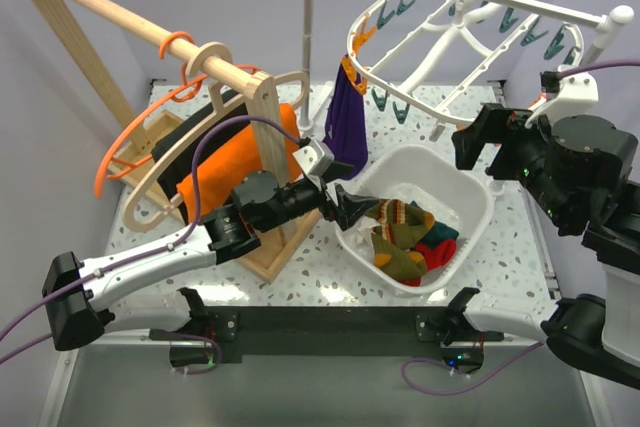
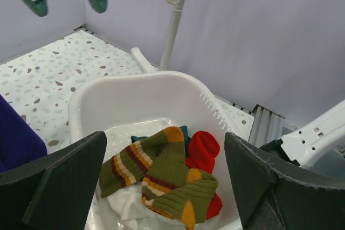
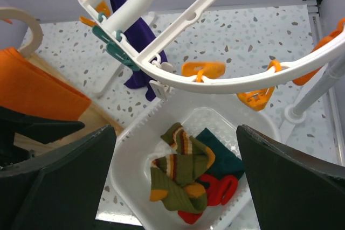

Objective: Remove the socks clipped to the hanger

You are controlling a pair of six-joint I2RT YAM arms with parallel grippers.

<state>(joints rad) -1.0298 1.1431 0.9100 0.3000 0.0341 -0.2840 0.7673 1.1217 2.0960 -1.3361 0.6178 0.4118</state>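
The white oval hanger (image 1: pixel 450 27) hangs from a rail at the back, with teal and orange clips. One purple sock (image 1: pixel 347 117) is still clipped at its left end; it also shows in the right wrist view (image 3: pixel 135 52) and at the left edge of the left wrist view (image 2: pixel 16 138). Olive striped socks (image 1: pixel 400 232), a red sock (image 1: pixel 440 247) and a dark green sock (image 3: pixel 223 157) lie loose in a white basin (image 1: pixel 440 162). My left gripper (image 1: pixel 355 209) is open and empty at the basin's left rim. My right gripper (image 1: pixel 468 150) is open and empty, above the basin's right side, beside the hanger.
A wooden rack (image 1: pixel 265 137) at the left carries wooden coat hangers, an orange cloth (image 1: pixel 230 162), a black cloth and a thin orange hanger (image 1: pixel 130 147). The rail's white pole (image 1: pixel 308 37) stands behind the basin. Grey walls close in on three sides.
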